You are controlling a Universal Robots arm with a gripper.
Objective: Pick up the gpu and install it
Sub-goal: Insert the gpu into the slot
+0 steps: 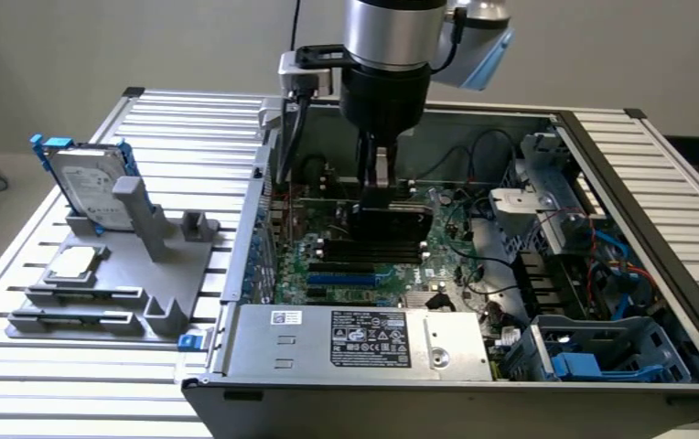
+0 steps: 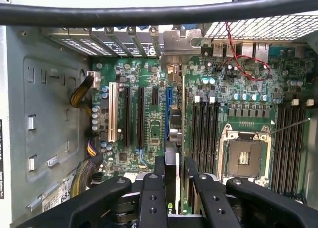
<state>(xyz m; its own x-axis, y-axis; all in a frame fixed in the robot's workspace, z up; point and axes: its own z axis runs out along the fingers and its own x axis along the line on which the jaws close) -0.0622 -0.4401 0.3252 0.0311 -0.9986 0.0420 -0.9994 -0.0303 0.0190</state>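
Observation:
The gpu point(image 1: 389, 222) is held on edge inside the open computer case point(image 1: 594, 165), its black shroud showing and its lower edge still above the green motherboard point(image 1: 441, 274). My gripper point(image 1: 378, 187) reaches straight down from above and is shut on the card's upper edge. In the wrist view the gpu point(image 2: 175, 138) runs edge-on between my two black fingers point(image 2: 159, 171), lined up along the motherboard's point(image 2: 154, 96) expansion slots, with its silver end bracket point(image 2: 182, 40) toward the case's rear slot openings. The card is not yet in a slot.
A grey fixture point(image 1: 118, 302) on the table at the exterior view's left carries a silver hard drive in a blue frame point(image 1: 87, 187) and a small square silver chip point(image 1: 74, 263). Inside the case lie the power supply point(image 1: 362, 338), an empty CPU socket point(image 2: 246, 156), cables and drive cages point(image 1: 600, 352).

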